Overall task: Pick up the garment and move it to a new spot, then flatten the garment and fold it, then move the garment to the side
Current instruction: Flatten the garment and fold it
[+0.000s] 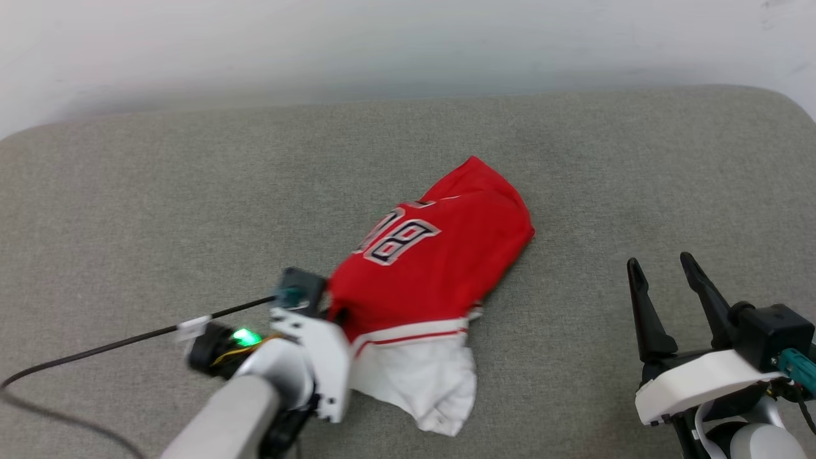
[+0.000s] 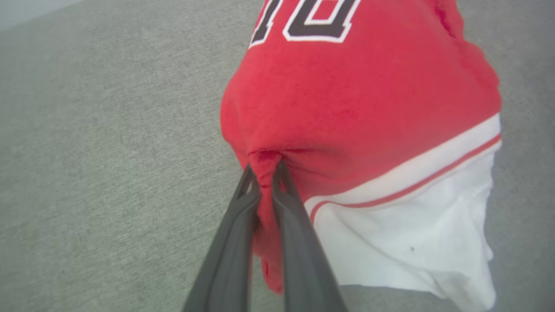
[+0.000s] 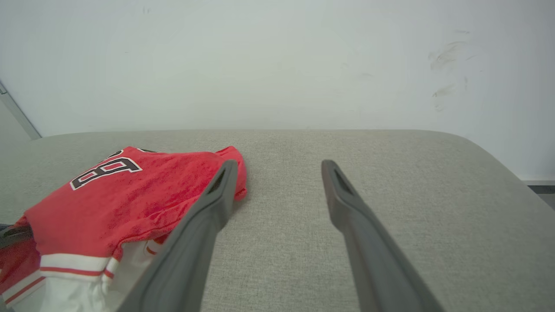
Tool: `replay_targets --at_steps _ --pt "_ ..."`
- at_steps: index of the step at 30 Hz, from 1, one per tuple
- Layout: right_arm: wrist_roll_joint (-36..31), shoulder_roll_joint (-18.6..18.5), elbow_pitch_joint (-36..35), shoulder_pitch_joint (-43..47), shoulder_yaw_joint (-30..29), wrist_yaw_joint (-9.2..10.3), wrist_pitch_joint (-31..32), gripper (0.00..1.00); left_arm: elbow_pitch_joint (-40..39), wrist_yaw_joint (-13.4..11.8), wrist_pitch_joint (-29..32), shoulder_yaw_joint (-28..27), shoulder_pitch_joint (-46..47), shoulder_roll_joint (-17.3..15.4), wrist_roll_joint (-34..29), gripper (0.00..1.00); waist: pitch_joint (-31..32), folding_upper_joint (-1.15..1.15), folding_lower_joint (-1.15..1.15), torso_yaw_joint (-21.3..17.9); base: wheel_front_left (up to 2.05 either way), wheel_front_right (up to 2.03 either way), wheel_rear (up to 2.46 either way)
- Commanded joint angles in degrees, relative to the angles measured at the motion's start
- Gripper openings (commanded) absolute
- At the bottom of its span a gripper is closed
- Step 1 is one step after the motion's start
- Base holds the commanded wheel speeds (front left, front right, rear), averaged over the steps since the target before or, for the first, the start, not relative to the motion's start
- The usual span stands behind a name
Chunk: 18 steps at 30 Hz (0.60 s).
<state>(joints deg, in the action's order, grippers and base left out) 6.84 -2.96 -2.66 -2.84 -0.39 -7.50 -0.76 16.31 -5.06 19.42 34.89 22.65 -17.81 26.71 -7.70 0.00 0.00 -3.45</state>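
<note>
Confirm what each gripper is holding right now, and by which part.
Left gripper is shut on the garment, pinching a bunched fold of red fabric at its edge, near the striped trim. Right gripper is open, holding nothing.

Garment (image 1: 440,268) red, black white-edged letters, white sleeve, striped trim; cushion (image 1: 127,191) grey.

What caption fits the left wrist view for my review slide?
Closed left hand pinches a fold of the bunched red garment on the grey cushion.
</note>
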Motion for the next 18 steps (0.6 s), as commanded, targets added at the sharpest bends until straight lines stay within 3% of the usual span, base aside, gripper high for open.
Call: replay_targets --at_steps 1,6,7,18 --pt "0.0 0.1 0.0 0.4 0.0 0.02 -0.1 1.00 -0.4 -1.6 -0.5 -2.1 -2.4 -1.7 1.3 0.00 0.2 0.00 0.00 0.2 0.00 0.00 0.00" --pt "-0.1 0.1 -0.2 0.5 -0.2 0.02 0.0 1.00 -0.6 -4.6 -1.6 -6.8 -7.0 -3.9 4.5 0.02 0.3 0.00 0.00 0.3 0.00 0.00 0.00" --pt "-0.1 0.1 -0.2 0.5 -0.2 0.02 0.0 1.00 -0.7 -5.0 -2.1 -7.5 -7.8 -4.1 5.1 0.98 0.4 0.00 0.00 0.4 0.00 0.00 0.00" --pt "-1.0 0.1 -1.0 2.0 0.0 0.02 1.0 1.00 -6.3 -7.8 -15.5 -8.6 -11.8 -1.8 2.5 1.00 3.7 0.00 0.00 1.7 0.00 0.00 0.00"
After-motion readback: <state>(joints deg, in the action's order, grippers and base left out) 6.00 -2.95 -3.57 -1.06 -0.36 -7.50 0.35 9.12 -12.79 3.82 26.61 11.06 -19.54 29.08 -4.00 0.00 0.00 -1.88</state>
